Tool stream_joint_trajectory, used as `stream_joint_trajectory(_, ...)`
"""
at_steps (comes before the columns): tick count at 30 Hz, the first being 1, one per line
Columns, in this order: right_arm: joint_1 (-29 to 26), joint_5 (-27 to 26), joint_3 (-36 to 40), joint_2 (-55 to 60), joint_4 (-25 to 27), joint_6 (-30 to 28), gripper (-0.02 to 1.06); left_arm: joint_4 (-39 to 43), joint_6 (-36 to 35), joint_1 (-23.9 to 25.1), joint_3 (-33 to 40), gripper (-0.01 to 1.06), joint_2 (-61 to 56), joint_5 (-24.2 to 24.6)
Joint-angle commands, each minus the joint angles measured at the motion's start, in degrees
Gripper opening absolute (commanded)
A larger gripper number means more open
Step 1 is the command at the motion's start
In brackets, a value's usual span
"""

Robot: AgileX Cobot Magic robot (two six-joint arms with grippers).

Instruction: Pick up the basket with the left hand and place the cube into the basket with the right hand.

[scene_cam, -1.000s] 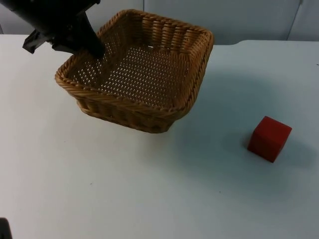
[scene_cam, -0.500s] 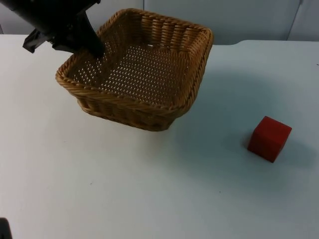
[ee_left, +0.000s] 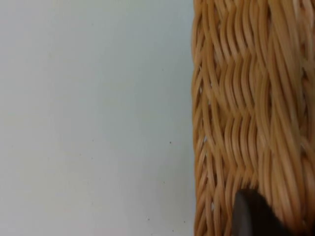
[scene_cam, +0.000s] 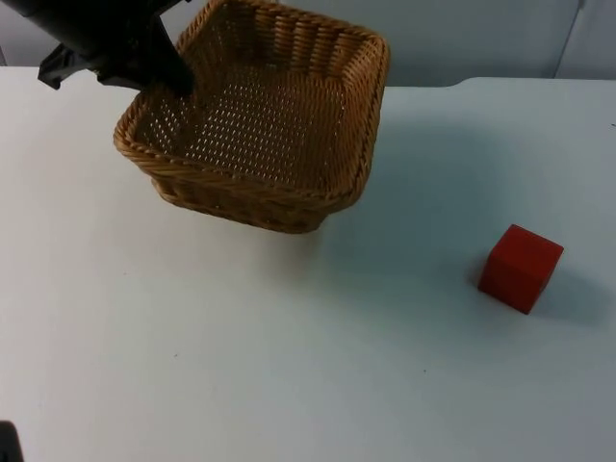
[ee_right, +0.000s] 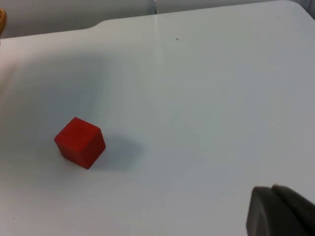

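Observation:
A square wicker basket (scene_cam: 260, 120) hangs tilted above the table at the back left, casting a shadow to its right. My left gripper (scene_cam: 171, 82) is shut on the basket's left rim, one finger reaching inside. The woven basket wall (ee_left: 251, 113) stands close in the left wrist view, with a black fingertip (ee_left: 251, 216) against it. A red cube (scene_cam: 520, 268) rests on the table at the right, apart from the basket. The same cube (ee_right: 80, 142) lies on the bare table in the right wrist view, well away from the right arm's fingertip (ee_right: 278, 211).
The white table (scene_cam: 289, 366) runs back to the grey partition wall (scene_cam: 481, 38). Open table lies between the basket and the cube and along the front.
The basket has risen and shifted back and to the left with my left gripper, tilting more. The cube has stayed put.

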Motion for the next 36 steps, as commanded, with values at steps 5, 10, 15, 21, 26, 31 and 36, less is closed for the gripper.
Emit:
stream_joint_trajectory(5,-0.4,-0.3,0.3,-0.1,1.9,1.2,0.00,-2.0,-0.2,-0.2,-0.3,0.00,-0.6,-4.5)
stream_joint_trajectory(10,-0.4,-0.2,0.3,2.4,2.2,-1.7,0.13,-2.0,-0.2,-0.2,-0.3,0.00,-0.6,-7.9)
stream_joint_trajectory(15,-0.4,-0.7,0.2,15.4,1.1,-5.9,0.59,-2.0,-0.2,-0.2,-0.3,0.00,-0.6,-10.2)
stream_joint_trajectory(21,-0.1,-6.9,-3.2,33.4,3.9,-6.6,0.70,-2.0,-0.2,-0.2,-0.3,0.00,-0.6,-12.3)
stream_joint_trajectory(26,-0.1,-9.5,-8.3,49.5,14.8,-12.6,0.70,-2.0,-0.2,-0.2,-0.3,0.00,-0.6,-12.9)
stream_joint_trajectory(31,1.1,-11.3,-14.1,67.3,25.5,-22.4,0.70,-2.0,-0.2,-0.2,-0.3,0.00,-0.6,-12.9)
stream_joint_trajectory(36,6.8,-13.6,-18.5,78.2,22.5,-24.6,0.82,-2.0,-0.2,-0.2,-0.3,0.00,-0.6,-13.1)
